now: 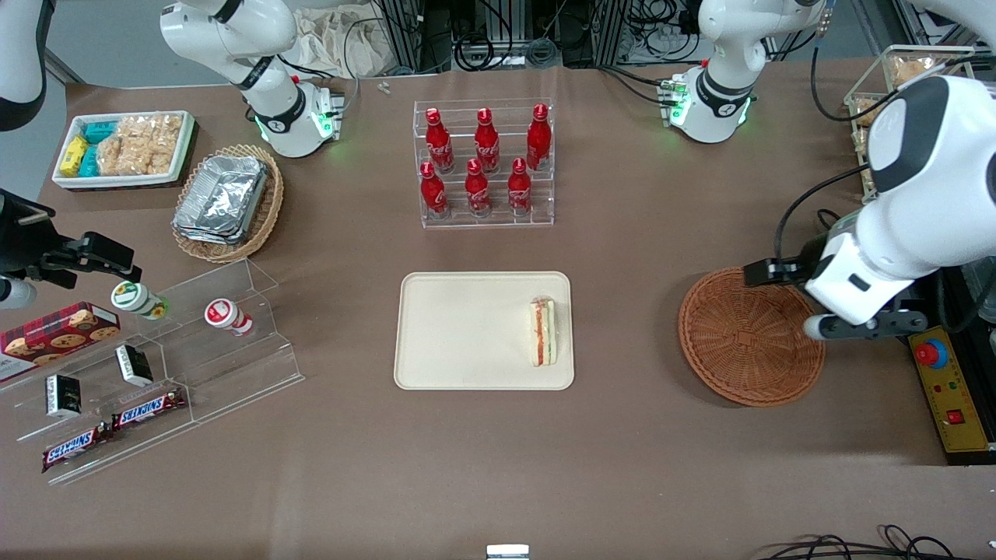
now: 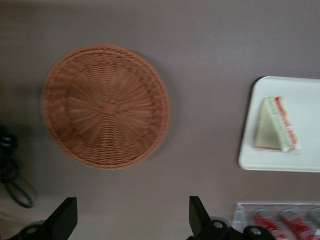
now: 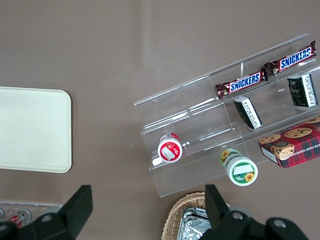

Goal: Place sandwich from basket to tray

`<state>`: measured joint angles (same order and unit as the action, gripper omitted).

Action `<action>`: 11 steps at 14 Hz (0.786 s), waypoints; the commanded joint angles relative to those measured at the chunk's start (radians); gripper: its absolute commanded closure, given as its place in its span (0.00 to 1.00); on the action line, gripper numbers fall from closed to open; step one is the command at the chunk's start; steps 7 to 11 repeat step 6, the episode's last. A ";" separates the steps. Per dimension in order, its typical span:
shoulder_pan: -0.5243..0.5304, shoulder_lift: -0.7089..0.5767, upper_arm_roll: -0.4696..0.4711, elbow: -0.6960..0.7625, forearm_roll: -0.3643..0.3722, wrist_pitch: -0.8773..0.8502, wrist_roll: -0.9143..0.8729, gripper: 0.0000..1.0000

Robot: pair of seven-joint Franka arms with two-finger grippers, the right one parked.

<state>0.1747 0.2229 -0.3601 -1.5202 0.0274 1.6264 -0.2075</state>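
Nearest the front camera, bare brown counter (image 1: 498,474) is lying ahead of the tray (image 1: 459,365). Already the sandwich (image 1: 542,331) is resting on its edge on that tray, at its end toward the basket (image 1: 739,342). Its long filling edge is running toward and away from the camera. Empty jaws are spread wide as the gripper (image 2: 132,220) is hovering high above the basket's rim. I'd judge the placing done; rising straight up clears best.
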 commanded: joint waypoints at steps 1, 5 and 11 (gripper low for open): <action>-0.102 -0.158 0.177 -0.196 -0.006 0.087 0.173 0.00; -0.126 -0.169 0.228 -0.186 -0.003 0.072 0.332 0.00; -0.121 -0.156 0.227 -0.161 -0.004 0.066 0.333 0.00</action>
